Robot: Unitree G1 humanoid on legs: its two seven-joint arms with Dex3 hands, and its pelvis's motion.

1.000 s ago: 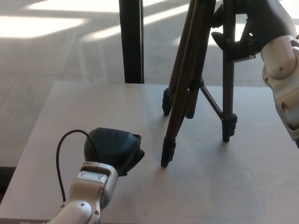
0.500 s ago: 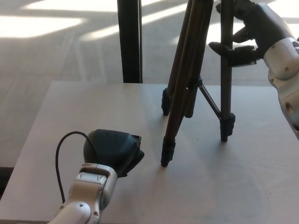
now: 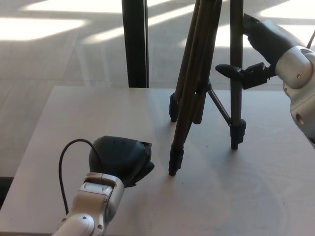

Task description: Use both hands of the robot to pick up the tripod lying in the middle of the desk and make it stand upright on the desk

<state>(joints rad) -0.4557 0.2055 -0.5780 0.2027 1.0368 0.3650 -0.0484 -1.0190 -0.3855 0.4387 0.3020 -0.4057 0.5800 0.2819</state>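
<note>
Black and rounded, my left hand (image 3: 120, 160) sits nearest the camera, low over the pale desk (image 3: 256, 196) with a cable looping off its wrist; I see only its back, so I cannot tell how its fingers are set, and it touches nothing. Just beyond it, a little to its right, the tripod (image 3: 197, 93) stands upright on the desk, legs spread, the nearest foot planted close to that hand and the other two feet farther back and to the right. My right hand (image 3: 256, 49) is up beside the tripod's right leg, fingers spread, one of them reaching toward the leg at about mid-height; I can't tell whether it touches, and nothing is clamped. Past the desk edge a dark post (image 3: 135, 44) rises from a sunlit floor (image 3: 59, 44). I judge the standing step done and the release in hand: all three feet look seated, with no lean that I can see. The next move calls for drawing the right hand straight out and away from the leg without brushing it, since a sideways nudge up there could tip the stand.
</note>
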